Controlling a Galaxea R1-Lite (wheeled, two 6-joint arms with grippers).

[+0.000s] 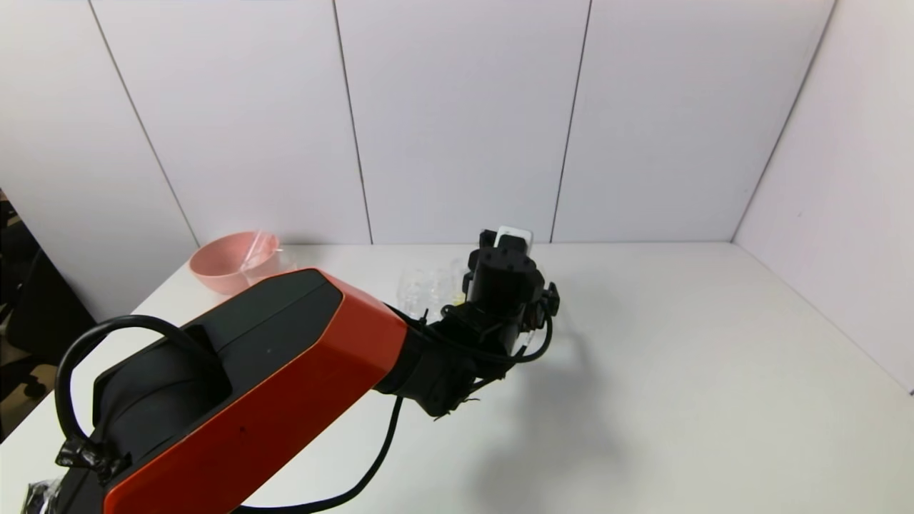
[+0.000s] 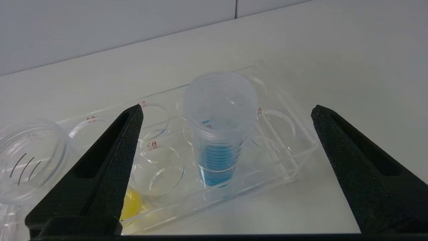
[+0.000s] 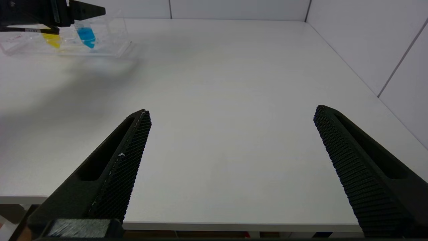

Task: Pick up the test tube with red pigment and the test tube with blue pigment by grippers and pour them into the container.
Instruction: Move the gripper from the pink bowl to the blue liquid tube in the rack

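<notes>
Blue-tipped clear tube point(image 2: 219, 134) upright in rack point(image 2: 287, 157) | left tool point(image 2: 224, 147) spread

Two open grippers, the left gripper point(image 2: 224, 110) and the right gripper point(image 3: 230, 112); before the left one, one clear rack point(image 2: 284, 147) with one blue-tipped tube point(image 2: 217, 134) and one yellow-tipped tube point(image 2: 130, 204), one beaker point(image 2: 30, 160) beside it, one pink bowl point(image 1: 232, 260)
</notes>
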